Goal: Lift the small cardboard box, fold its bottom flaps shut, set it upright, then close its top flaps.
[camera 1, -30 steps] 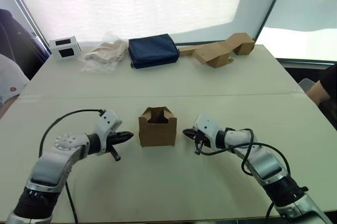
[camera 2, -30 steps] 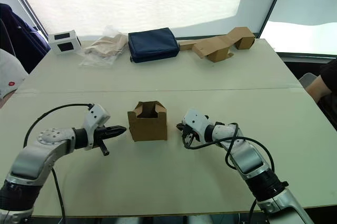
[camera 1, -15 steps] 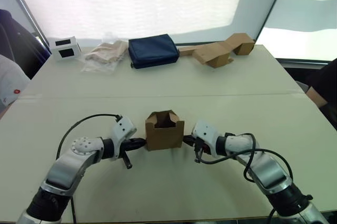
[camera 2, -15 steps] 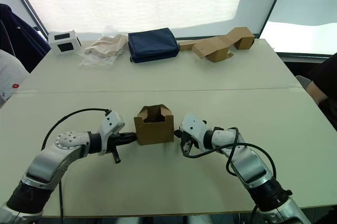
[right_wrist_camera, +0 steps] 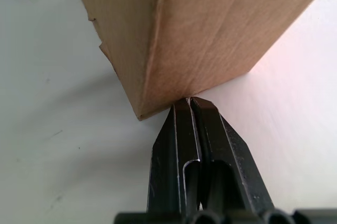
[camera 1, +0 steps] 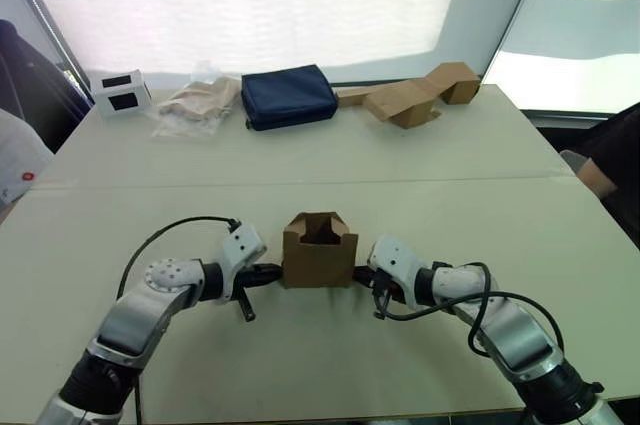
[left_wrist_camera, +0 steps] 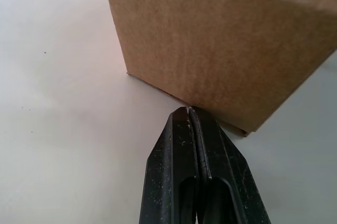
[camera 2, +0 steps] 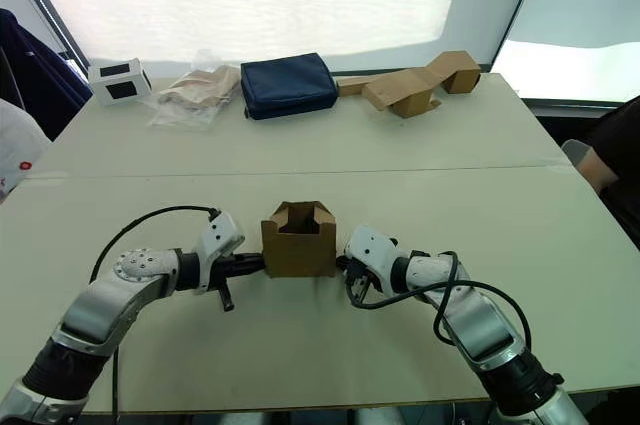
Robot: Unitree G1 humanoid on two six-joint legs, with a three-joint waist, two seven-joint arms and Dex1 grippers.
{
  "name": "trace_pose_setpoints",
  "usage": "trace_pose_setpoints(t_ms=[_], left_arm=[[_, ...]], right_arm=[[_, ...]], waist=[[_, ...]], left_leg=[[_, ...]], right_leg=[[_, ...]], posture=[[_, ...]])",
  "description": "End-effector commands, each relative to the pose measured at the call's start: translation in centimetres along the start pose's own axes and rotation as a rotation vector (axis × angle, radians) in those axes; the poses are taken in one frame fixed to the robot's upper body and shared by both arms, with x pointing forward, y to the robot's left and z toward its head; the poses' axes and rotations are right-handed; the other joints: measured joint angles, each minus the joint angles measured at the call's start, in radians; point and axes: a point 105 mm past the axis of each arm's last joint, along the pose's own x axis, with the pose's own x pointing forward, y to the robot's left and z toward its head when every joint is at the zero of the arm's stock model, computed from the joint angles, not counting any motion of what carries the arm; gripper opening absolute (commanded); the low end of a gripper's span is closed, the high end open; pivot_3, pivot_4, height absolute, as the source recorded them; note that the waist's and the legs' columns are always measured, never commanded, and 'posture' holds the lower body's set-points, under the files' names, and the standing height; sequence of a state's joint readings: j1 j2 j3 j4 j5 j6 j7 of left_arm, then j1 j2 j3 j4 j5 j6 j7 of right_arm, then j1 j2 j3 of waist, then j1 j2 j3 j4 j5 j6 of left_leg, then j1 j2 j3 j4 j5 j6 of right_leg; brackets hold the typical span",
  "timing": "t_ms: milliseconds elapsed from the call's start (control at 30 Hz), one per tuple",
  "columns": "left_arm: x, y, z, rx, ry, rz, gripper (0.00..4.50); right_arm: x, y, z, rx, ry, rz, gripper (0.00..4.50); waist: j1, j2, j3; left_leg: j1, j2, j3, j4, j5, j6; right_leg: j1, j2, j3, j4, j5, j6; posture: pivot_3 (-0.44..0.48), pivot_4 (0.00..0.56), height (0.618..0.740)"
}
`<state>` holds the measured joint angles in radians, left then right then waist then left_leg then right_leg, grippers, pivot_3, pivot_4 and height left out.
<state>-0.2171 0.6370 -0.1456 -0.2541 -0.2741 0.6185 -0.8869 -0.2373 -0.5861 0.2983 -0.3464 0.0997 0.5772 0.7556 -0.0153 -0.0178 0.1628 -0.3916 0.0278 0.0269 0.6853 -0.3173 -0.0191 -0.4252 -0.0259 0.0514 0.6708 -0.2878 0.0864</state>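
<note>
Here, your two arms bracket the small cardboard box (camera 1: 319, 259) near the table's (camera 1: 330, 155) front centre. The box stands upright on the tabletop, its top flaps (camera 1: 321, 226) raised and its mouth open toward the ceiling.

Your left gripper (camera 1: 272, 270) sits at the box's nine o'clock, fingers pressed together with nothing between them. In the left wrist view those fingers (left_wrist_camera: 181, 150) form one closed black wedge, the tip meeting the box's lower edge where the wall reaches the table. Your right gripper (camera 1: 358, 272) mirrors it at the box's three o'clock, likewise pinched closed on nothing. The right wrist view shows its fingers (right_wrist_camera: 197, 145) tight together, the tip touching the box at a bottom corner. Whether the bottom flaps are folded in you cannot tell, since the box rests on them.

Along the table's far edge, at roughly ten o'clock from the box, a white box with black panels (camera 1: 121, 91) sits beside a crumpled plastic bag (camera 1: 196, 103). A dark blue pouch (camera 1: 290, 95) lies at about twelve o'clock. Bigger bent cardboard pieces (camera 1: 418, 95) lie at about one o'clock. All of these are well apart from the small box.

At the right edge of the head views a person's arm (camera 1: 612, 160) shows just beyond the table.
</note>
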Motion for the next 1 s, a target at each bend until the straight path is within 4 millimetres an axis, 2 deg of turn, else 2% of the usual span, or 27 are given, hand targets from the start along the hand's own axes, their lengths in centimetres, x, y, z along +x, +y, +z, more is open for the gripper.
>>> trace_pose_setpoints(t_ms=[33,133,167,233,300,433,533,733,1000], left_arm=[[-0.7,1.0,-1.2,0.017,0.019,0.058,0.01],[-1.4,2.3,-1.7,0.023,0.024,0.104,0.01],[-2.0,3.5,-1.8,0.002,0.035,0.134,0.01],[-3.2,5.8,-0.5,-0.001,-0.004,0.202,0.01],[-3.8,6.5,1.1,-0.025,-0.071,0.185,0.01],[-4.8,5.5,5.0,-0.037,-0.181,0.045,0.01],[-5.1,4.1,6.7,-0.04,-0.208,-0.062,0.01],[-4.3,1.9,8.2,-0.007,-0.217,-0.146,0.01],[-2.2,1.4,7.7,0.017,-0.215,-0.152,0.01]], right_arm=[[-1.1,-0.9,1.0,-0.061,-0.024,-0.024,0.0],[-1.9,-0.8,0.9,-0.064,-0.016,-0.005,0.0],[-2.5,-0.9,0.8,-0.063,-0.011,0.003,0.0],[-3.7,-1.5,1.1,-0.052,-0.022,0.016,0.0],[-4.3,-2.5,1.7,-0.037,-0.058,-0.004,0.0],[-4.8,-4.7,4.1,-0.02,-0.162,-0.026,0.0],[-4.4,-5.1,5.9,-0.023,-0.222,0.01,0.0],[-2.7,-4.0,8.6,-0.025,-0.302,0.11,0.0],[-1.8,-3.3,8.5,-0.023,-0.297,0.156,0.0]], waist=[[0.001,0.0,0.0],[0.001,0.0,0.0],[0.001,0.0,0.0],[0.002,0.0,0.0],[-0.004,0.0,0.0],[-0.001,0.0,0.0],[-0.001,0.0,0.0],[-0.002,0.0,0.0],[0.001,0.0,0.0]], left_leg=[[0.0,0.0,0.0,0.0,0.0,0.0],[0.0,0.0,0.0,0.0,0.0,0.0],[0.001,0.0,0.0,0.0,0.0,0.0],[0.001,0.0,0.0,0.0,0.0,0.0],[0.001,0.0,-0.001,0.0,0.0,0.0],[0.001,0.0,-0.001,0.0,0.0,0.0],[0.001,0.0,-0.001,0.0,0.0,0.0],[0.001,0.0,-0.001,0.0,0.0,0.0],[0.0,-0.001,-0.001,0.0,0.0,0.0]], right_leg=[[0.0,0.0,0.0,0.0,0.0,0.0],[0.001,0.0,0.0,0.0,0.0,0.0],[0.001,0.0,0.0,0.0,0.0,0.0],[0.001,0.0,0.0,0.0,0.0,0.0],[0.002,0.002,-0.001,0.0,0.0,0.0],[0.002,0.002,-0.001,0.0,0.0,0.0],[0.002,0.001,-0.001,-0.001,0.0,0.0],[0.001,0.0,-0.001,0.0,0.0,0.0],[0.001,0.0,-0.001,0.0,0.0,0.0]], posture=[[0.0,0.15,0.74],[0.0,0.15,0.74],[0.0,0.15,0.74],[0.0,0.15,0.74],[0.0,0.15,0.74],[0.0,0.15,0.74],[0.0,0.15,0.74],[0.0,0.15,0.74],[0.0,0.15,0.74]])
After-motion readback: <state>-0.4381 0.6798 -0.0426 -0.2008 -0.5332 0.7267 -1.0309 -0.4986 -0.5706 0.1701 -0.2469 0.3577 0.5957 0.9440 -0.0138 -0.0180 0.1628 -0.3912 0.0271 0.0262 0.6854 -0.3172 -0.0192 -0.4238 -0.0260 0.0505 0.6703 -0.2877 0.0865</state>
